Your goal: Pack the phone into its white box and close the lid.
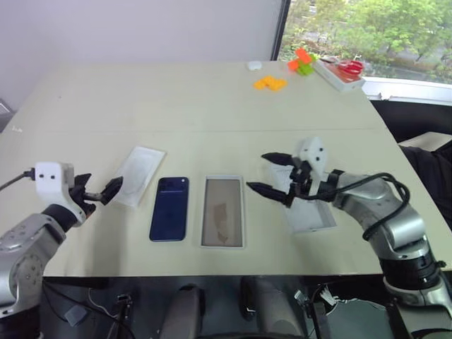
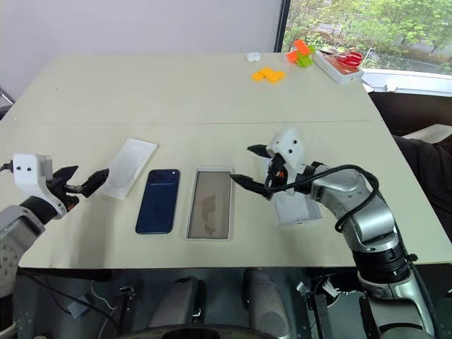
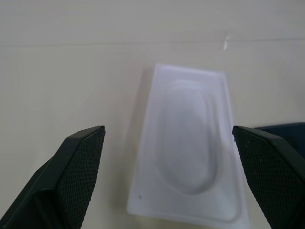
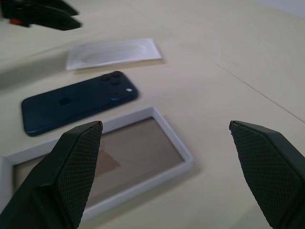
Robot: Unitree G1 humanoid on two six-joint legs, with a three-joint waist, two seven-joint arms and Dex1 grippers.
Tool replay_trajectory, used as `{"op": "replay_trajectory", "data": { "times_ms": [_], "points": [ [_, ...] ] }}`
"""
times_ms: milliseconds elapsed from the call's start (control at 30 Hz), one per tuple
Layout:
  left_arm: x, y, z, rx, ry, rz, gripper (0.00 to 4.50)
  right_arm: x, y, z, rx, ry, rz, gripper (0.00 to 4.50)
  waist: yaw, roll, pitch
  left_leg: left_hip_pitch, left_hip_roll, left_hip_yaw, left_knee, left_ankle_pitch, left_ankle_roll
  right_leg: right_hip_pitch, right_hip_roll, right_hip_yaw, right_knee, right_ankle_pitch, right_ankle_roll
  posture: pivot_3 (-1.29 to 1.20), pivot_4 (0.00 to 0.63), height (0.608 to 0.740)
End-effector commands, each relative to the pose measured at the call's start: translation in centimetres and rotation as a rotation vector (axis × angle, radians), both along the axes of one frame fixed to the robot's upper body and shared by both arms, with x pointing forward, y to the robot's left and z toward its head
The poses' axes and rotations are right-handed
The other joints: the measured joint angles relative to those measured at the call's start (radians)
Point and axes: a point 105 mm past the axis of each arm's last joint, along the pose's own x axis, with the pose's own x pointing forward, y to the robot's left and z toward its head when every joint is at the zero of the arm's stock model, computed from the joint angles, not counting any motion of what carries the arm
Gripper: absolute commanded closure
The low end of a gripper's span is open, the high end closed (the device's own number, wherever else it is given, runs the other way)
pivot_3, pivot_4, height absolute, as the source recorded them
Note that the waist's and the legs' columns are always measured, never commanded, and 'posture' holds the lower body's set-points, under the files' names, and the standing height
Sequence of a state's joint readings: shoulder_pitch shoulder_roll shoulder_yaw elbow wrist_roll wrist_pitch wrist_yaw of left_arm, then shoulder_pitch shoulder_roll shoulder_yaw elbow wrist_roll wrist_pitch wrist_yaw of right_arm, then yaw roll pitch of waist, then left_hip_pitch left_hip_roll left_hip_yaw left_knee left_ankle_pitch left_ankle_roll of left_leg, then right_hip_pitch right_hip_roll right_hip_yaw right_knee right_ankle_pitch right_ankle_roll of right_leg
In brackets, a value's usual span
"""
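Beige tabletop fills the scene, backed by a pale wall and a window with green trees at the far right. Near its front edge lies the phone, a dark navy-blue slim rectangular smartphone, glossy back up, with its camera cluster at the far corner. Just beside it on the right, not touching, sits the white box, a shallow white rectangular cardboard tray with a brownish inner floor, holding nothing. On the phone's other side lies a thin white insert with an oval recess, set slightly askew. Right of the white box rests the lid, a shallow white rectangular cardboard piece with its pale inside up, partly hidden behind the right arm.

The right gripper hangs above the table between the white box and the lid, its two black fingers spread wide and holding nothing; its wrist view looks over the tray and the phone. The left gripper hovers at the near end of the insert, fingers also wide apart and empty.

Far off, near the window, lie yellow blocks, orange and green pieces, a small white object and a white tray with red-handled scissors.
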State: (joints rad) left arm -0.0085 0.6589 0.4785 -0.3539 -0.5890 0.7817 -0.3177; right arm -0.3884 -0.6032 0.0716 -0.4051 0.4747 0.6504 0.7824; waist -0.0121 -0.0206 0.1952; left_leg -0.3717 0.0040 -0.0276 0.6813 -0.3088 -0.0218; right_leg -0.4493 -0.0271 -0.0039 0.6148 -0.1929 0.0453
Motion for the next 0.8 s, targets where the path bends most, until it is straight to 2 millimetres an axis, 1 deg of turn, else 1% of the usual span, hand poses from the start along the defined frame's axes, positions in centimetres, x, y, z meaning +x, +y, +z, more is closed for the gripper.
{"op": "replay_trajectory", "data": {
  "times_ms": [33, 67, 167, 233, 367, 533, 800],
  "points": [
    [0.7, 1.0, 0.6, -0.005, 0.038, 0.051, 0.00, -1.0, 1.5, 0.9, 0.000, -0.062, 0.048, 0.05, 0.000, 0.000, 0.000, 0.000, 0.000, 0.000, 0.000, 0.000, 0.000, 0.000, 0.000, 0.000, 0.000, 0.000, 0.000, 0.00, 0.150, 0.726],
    [0.9, 1.1, 0.7, -0.038, 0.047, 0.056, 0.00, -1.0, 1.5, 0.9, -0.003, -0.064, 0.046, 0.05, -0.001, 0.000, 0.000, 0.000, 0.000, 0.000, 0.000, 0.000, 0.000, 0.000, 0.000, 0.000, 0.000, 0.000, 0.001, 0.00, 0.150, 0.726],
    [1.2, 1.2, 0.2, -0.223, 0.137, 0.085, 0.00, -0.8, 0.9, 0.4, -0.018, -0.059, 0.017, 0.05, 0.000, 0.000, 0.000, 0.000, 0.000, 0.000, 0.000, 0.000, 0.000, 0.000, 0.000, 0.000, 0.000, 0.001, 0.003, 0.00, 0.150, 0.726],
    [1.1, 0.9, -0.7, -0.264, 0.246, 0.079, 0.00, -0.9, 0.7, 0.2, -0.027, -0.060, 0.012, 0.05, -0.001, -0.001, 0.000, 0.000, -0.001, 0.000, 0.000, 0.000, 0.000, 0.000, 0.000, 0.000, 0.001, 0.002, 0.003, 0.00, 0.150, 0.726],
    [1.2, 0.7, -1.1, -0.406, 0.324, 0.066, 0.00, -1.4, 0.6, 0.2, -0.034, -0.056, 0.023, 0.05, -0.003, -0.001, 0.000, 0.000, -0.003, -0.002, 0.000, 0.000, 0.000, 0.000, -0.001, 0.000, 0.002, 0.003, 0.001, 0.00, 0.150, 0.726],
    [0.9, 0.2, -2.4, -0.430, 0.424, 0.062, 0.00, -1.6, 0.0, 0.0, -0.060, -0.057, 0.021, 0.05, -0.003, -0.001, 0.000, 0.001, -0.003, -0.002, 0.000, 0.000, 0.000, 0.000, 0.000, 0.000, 0.002, 0.003, 0.001, 0.00, 0.150, 0.726],
    [0.9, -0.2, -2.9, -0.451, 0.439, 0.058, 0.00, -1.6, 0.0, -0.2, -0.066, -0.053, 0.021, 0.05, -0.001, -0.001, -0.001, 0.001, -0.004, -0.002, 0.000, 0.000, 0.000, 0.000, -0.002, 0.000, 0.002, 0.004, 0.000, 0.00, 0.150, 0.726]
  ]
}}
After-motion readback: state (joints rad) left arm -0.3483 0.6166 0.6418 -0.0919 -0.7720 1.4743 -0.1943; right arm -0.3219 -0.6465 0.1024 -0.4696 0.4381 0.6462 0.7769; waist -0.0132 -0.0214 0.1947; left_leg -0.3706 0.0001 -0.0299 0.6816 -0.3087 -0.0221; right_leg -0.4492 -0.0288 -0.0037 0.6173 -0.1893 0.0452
